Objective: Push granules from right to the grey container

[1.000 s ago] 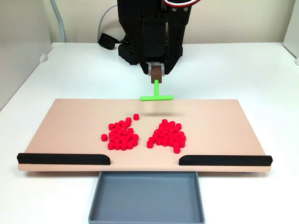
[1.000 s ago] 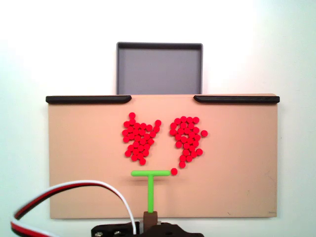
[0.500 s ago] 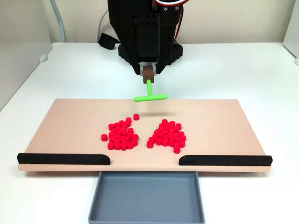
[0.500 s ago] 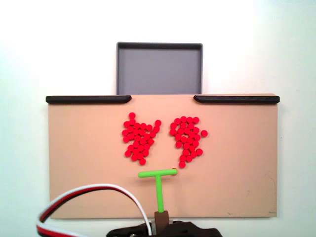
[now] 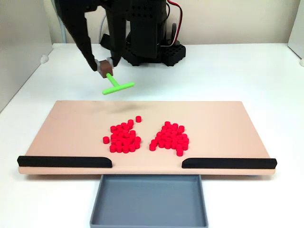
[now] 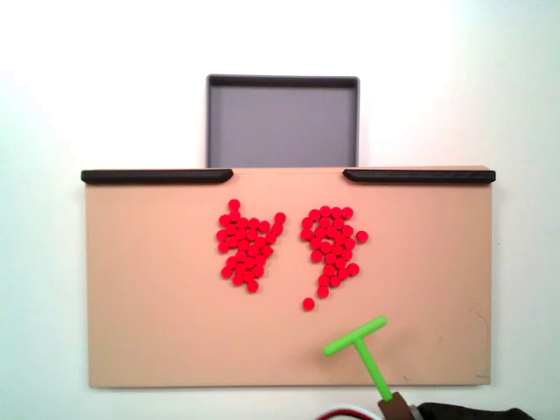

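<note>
Clearly the pincer pinched the brown end of the green stick, which hung tilted in the air off the board. Two loose heaps of glossy red granules lay mid-board, behind the gap between the black strips; the matte grey container sat empty beyond. Lowering the crossbar flat behind one heap would probably sweep best.

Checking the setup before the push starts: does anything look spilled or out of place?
One stray among the granules lies apart from the two piles on the board; nothing spilled off it. The grey container is empty.
</note>
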